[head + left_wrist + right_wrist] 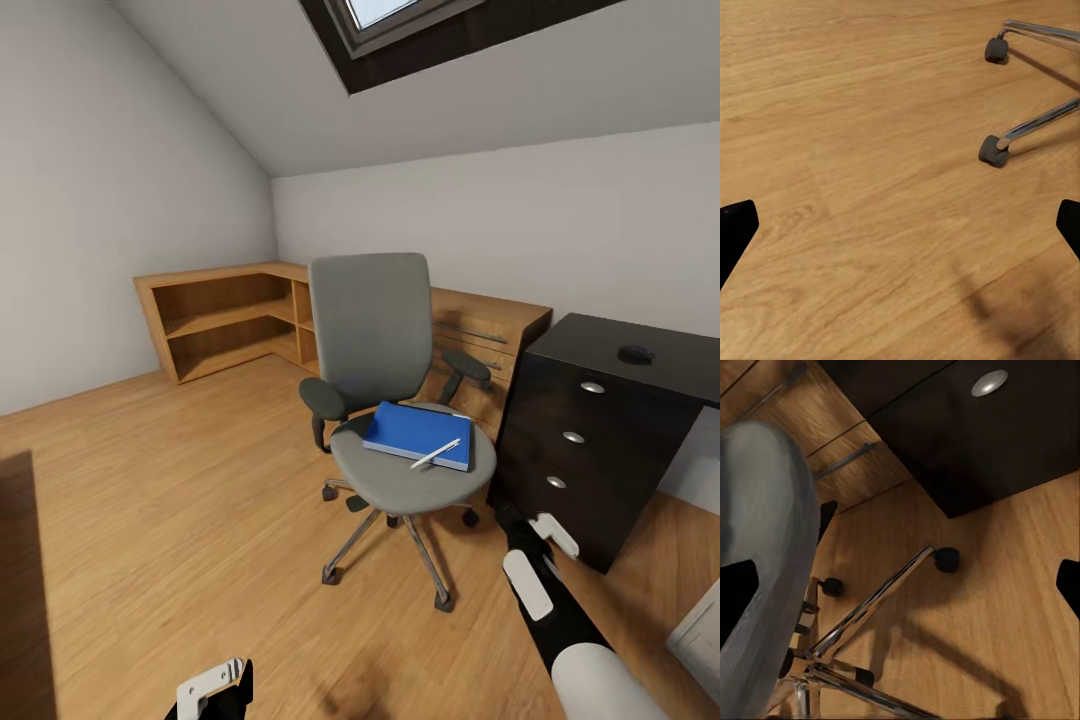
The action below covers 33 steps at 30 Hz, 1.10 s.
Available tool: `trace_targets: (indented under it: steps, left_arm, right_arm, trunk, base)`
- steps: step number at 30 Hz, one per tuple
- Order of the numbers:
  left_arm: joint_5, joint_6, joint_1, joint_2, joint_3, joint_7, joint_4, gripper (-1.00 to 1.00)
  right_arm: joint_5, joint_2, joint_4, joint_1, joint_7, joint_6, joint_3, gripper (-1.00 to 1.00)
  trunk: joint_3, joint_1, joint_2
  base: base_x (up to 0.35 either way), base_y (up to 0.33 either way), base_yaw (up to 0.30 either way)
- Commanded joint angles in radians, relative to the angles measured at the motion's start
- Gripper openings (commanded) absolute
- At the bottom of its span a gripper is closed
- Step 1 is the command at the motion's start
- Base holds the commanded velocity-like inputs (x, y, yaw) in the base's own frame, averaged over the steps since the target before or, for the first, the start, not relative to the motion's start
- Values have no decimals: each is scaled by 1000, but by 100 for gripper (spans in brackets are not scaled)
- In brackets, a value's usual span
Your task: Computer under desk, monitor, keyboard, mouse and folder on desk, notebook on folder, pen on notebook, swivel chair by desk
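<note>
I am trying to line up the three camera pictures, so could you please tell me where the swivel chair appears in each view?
Head view: the swivel chair stands centre frame, its seat carrying the folder and pen.
Left wrist view: two chrome legs with castors over the floor.
Right wrist view: the grey seat edge beside the chrome base.
Shared landmark: the chair's chrome wheeled base.

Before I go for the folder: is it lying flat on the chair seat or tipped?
Flat. The folder lies closed on the swivel chair seat, with the pen resting on its cover.
</note>
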<state>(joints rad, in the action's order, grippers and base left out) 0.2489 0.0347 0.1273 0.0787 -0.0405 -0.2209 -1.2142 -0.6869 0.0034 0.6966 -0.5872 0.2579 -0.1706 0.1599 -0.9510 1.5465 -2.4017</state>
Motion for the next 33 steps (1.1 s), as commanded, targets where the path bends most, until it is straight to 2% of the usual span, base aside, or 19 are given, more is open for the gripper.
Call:
trace_targets:
  steps: [1,5,6,14,26,31,33]
  left_arm:
    - [10,4,0,-1,-2,-5,-1,100]
    - [10,4,0,-1,-2,-5,-1,100]
    - [10,4,0,-1,-2,-5,-1,100]
    - [10,4,0,-1,-2,-5,-1,100]
    - [11,4,0,-1,-4,-5,5,100]
    - [10,4,0,-1,-4,-5,7,100]
    - [10,4,0,-1,-4,-5,7,100]
  right_arm:
    - [-11,0,0,3,-40,-4,0,100]
    - [-12,0,-1,12,-103,-2,1,100]
    - [-14,0,-2,14,-119,20,1,100]
    - [-15,6,-9,15,-128,74,1,100]
    - [-13,19,-23,15,-133,75,-1,100]
    - [-12,27,-27,16,-206,75,0,100]
    - [-11,27,-38,17,-256,74,0,100]
  trunk:
    - [-1,0,0]
    - [-1,0,0]
    - [-1,0,0]
    - [-1,0,0]
    - [-1,0,0]
    - [-1,0,0]
    - [-1,0,0]
  base:
    - [0,0,0]
    - [0,0,0]
    - [0,0,0]
    - [0,0,0]
    - [0,0,0]
    - [0,0,0]
    - [0,0,0]
